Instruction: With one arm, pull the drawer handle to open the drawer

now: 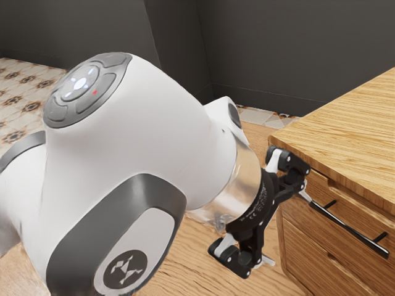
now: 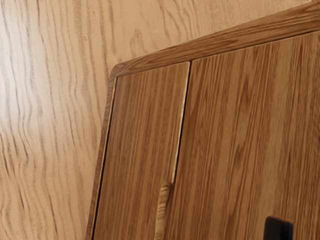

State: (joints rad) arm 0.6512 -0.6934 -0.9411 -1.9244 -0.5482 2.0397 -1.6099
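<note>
Beyond the black end effector (image 1: 286,229), the oak drawer cabinet (image 1: 345,142) runs off the edge; whether its slim black bar handle (image 1: 349,229) touches a fingertip is unclear.

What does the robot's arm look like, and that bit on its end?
The arm is a smooth, rounded white shell with grey bands, a grey cap with pale lit buttons and a red dot, and a white logo. A shiny silver ring leads to the black gripper, bearing small white print.
</note>
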